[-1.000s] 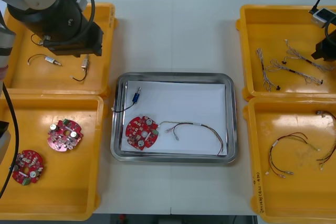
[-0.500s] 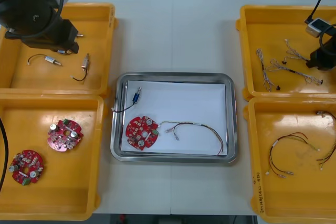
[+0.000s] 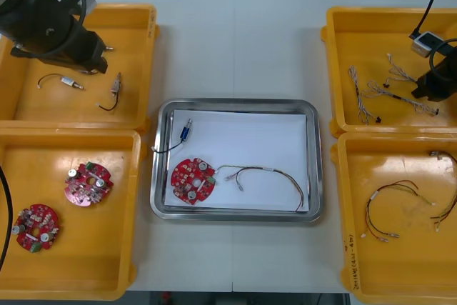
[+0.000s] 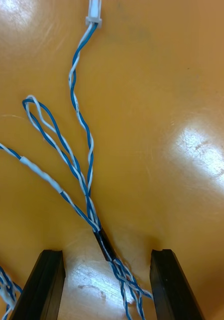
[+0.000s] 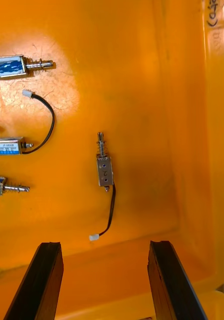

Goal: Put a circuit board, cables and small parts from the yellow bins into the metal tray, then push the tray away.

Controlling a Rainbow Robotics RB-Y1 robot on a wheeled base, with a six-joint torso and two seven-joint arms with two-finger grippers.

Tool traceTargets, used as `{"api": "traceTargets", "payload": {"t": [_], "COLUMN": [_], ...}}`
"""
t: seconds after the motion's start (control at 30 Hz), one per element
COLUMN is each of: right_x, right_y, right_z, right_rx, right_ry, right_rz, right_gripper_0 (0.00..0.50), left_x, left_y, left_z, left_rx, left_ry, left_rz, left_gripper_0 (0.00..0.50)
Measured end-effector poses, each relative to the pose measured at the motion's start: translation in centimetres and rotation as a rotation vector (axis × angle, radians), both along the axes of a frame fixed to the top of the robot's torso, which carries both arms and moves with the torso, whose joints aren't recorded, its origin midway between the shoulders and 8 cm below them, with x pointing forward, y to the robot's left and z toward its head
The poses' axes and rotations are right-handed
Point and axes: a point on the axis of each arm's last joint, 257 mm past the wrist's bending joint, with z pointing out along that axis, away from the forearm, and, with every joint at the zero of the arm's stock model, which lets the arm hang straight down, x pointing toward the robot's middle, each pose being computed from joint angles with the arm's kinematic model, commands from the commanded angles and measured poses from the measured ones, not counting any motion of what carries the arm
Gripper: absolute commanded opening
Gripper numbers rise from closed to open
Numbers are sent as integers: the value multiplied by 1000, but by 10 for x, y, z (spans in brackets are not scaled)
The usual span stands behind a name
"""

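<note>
Your right gripper [image 4: 107, 255] has lowered, fingers spread astride the twisted blue-and-white cable [image 4: 105, 245], ready to pinch it; left gripper [image 5: 105, 245] spread, pulled back.

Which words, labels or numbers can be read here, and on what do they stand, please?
Nothing reads clearly.
Black handwriting, rim of the near right bin: too small.
Black handwriting, rim of the far left bin: cut off, unreadable.
Blue labels on the small metal parts: too small.
</note>
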Motion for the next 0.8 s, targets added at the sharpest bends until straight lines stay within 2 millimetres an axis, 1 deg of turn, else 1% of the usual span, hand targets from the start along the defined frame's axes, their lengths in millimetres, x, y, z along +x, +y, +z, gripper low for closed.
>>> {"api": "traceTargets", "payload": {"t": [0.03,0.1,0.13,0.17,0.2,0.23,0.27,0.3,0.67,0.8], "right_x": [0,0,-1,-1,-1,-1,-1,-1,-1,0], "right_y": [0,0,0,0,0,0,-1,-1,-1,0], "right_z": [0,-1,-1,-1,-1,-1,-2,-2,-2,5], "right_rx": [0,0,0,0,0,0,0,0,-2,-6], "right_ry": [0,1,2,2,2,2,2,3,2,1], "right_rz": [0,0,-1,-1,-1,-1,-1,-1,-1,11], "right_gripper_0": [454,381,301,301,184,184,67,2,0,0], "left_x": [2,5,8,10,13,15,17,19,40,48], "left_y": [1,4,5,6,7,8,9,10,19,24], "left_z": [-1,-4,-5,-6,-7,-7,-7,-7,-2,1], "left_rx": [13,41,54,65,71,73,72,68,62,62], "left_ry": [-1,-3,-5,-7,-8,-8,-8,-9,-36,-56], "left_rz": [-23,-77,-103,-127,-141,-148,-146,-140,-90,-72], "left_gripper_0": [500,500,500,500,500,500,500,500,500,500]}}
